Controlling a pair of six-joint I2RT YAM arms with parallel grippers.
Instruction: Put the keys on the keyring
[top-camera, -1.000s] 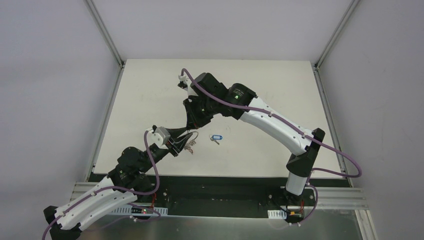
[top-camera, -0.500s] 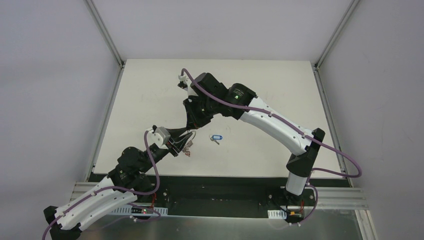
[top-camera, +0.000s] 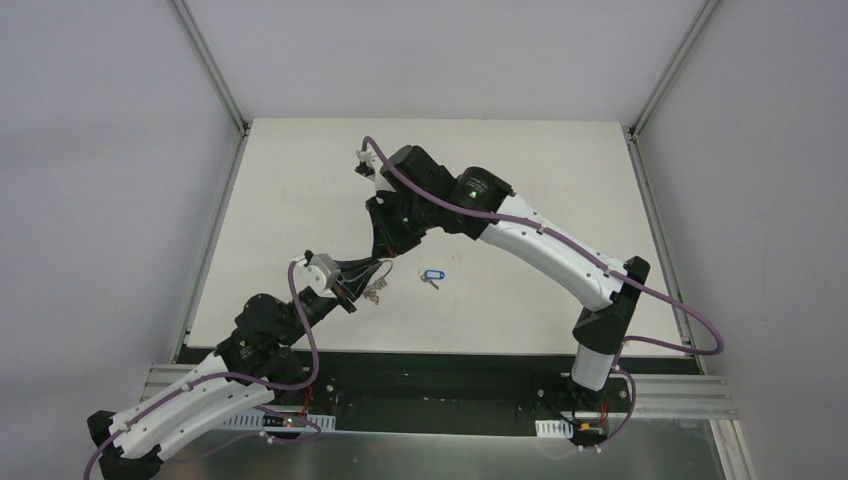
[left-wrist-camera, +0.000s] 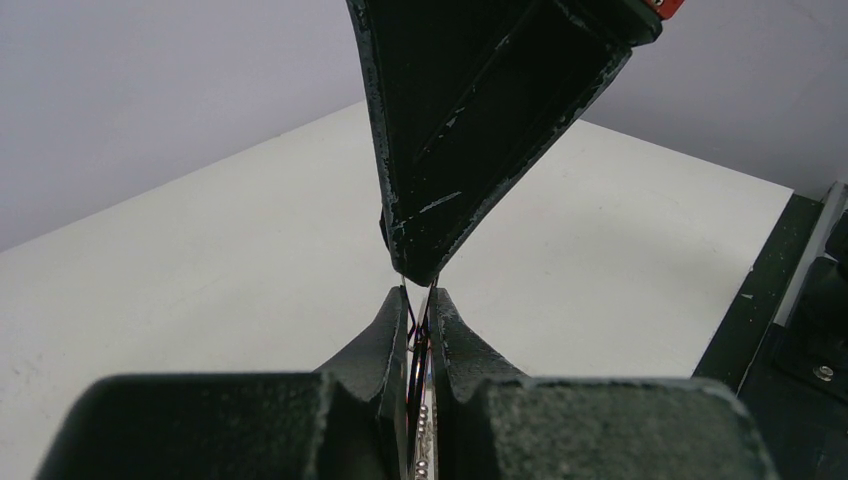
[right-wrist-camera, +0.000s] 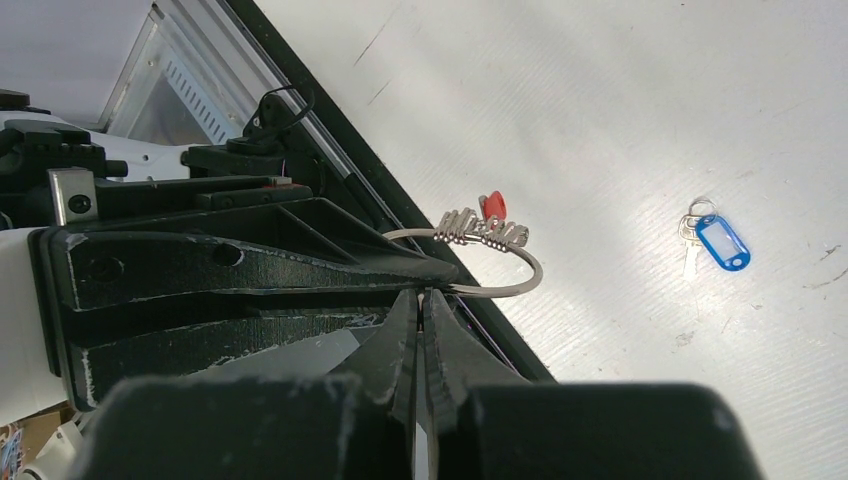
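While your left gripper (left-wrist-camera: 417, 300) is clamping its jaws tight on the keyring (right-wrist-camera: 522, 277) above the table's (top-camera: 300, 170) near half, your right gripper (right-wrist-camera: 420, 300) is pinching the same ring, jaws fully closed. The red key (right-wrist-camera: 492, 205) is hanging there, and the blue key (right-wrist-camera: 722, 243) is lying apart, nearer the right edge.

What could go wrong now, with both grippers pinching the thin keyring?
The left gripper and right gripper pinch the keyring at nearly one spot; pulling apart could bend it or make it slip.
The blue key lies apart on the table; releasing a grip to fetch it may drop the ring.
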